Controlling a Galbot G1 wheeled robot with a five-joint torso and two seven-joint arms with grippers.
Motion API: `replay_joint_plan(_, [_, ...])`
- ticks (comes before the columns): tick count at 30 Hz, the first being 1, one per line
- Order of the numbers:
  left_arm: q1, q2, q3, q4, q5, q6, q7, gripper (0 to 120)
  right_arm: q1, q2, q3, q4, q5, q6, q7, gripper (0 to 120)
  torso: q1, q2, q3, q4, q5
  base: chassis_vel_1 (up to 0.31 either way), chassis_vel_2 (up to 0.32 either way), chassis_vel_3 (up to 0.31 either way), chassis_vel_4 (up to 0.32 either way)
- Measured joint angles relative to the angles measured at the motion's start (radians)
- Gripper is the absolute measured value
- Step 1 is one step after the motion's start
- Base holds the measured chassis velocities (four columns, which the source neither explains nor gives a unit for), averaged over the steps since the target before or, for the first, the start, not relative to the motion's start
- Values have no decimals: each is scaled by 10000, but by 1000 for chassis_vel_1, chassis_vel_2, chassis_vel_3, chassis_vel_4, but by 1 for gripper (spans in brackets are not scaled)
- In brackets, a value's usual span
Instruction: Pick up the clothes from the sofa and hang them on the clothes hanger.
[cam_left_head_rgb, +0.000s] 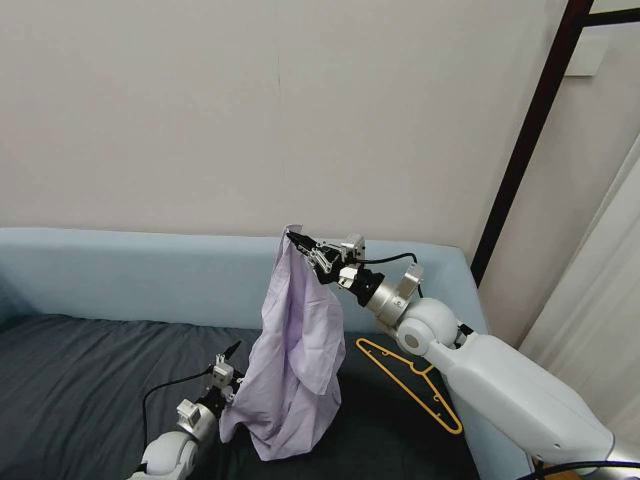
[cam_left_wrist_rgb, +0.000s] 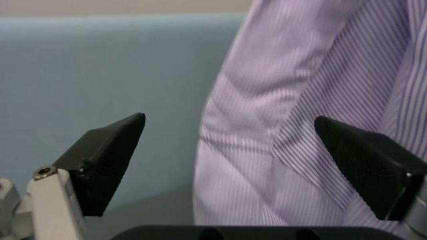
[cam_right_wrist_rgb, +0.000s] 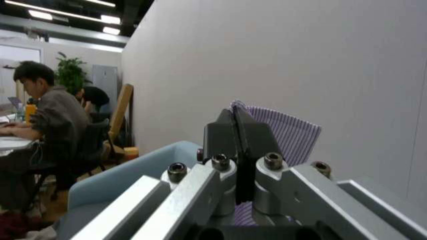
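Lilac pinstriped shirt (cam_left_head_rgb: 295, 360) hangs pinched by right end effector (cam_left_head_rgb: 294, 238); left end effector (cam_left_wrist_rgb: 229, 118) spread.

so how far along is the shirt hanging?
Done: shirt raised from the sofa, pinched at the top by the shut right pincer. In hand: open left pincer sits by its lower edge. Left: the hanger lies unused on the sofa.

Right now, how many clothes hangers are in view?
1: a yellow hanger lies on the sofa seat, beside the lilac shirt held up by the right gripper. Others may hide behind the shirt.
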Motion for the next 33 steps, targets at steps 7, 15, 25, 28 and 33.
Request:
replay_joint_plan(7, [-352, -141, -7, 501, -250, 19, 709, 86, -123, -72, 194, 62, -29, 14, 8, 0, 0, 0, 0, 4, 0, 0, 0, 0, 0])
replay_joint_plan(15, [-323, -106, -115, 586, -871, 119, 1707, 59, -158, -132, 287, 130, -55, 34, 43, 0, -1, 0, 0, 5, 1, 0, 0, 0, 0])
replay_joint_plan(25, [-281, -239, -390, 721, -1148, 210, 2583, 20, -394, -308, 403, 302, -103, 67, 54, 0, 0, 0, -1, 3, 1, 0, 0, 0, 0])
replay_joint_plan(28, [-209, -243, -453, 627, -1162, 209, 2562, 12, -414, -326, 432, 329, -111, 70, 56, 0, 0, 0, 0, 4, 0, 0, 0, 0, 0])
replay_joint_plan(33, [113, -123, -652, 59, -1443, -74, 2067, 0, -486, -379, 520, 336, -324, 167, 413, 0, -1, 0, -1, 4, -2, 0, 0, 0, 0])
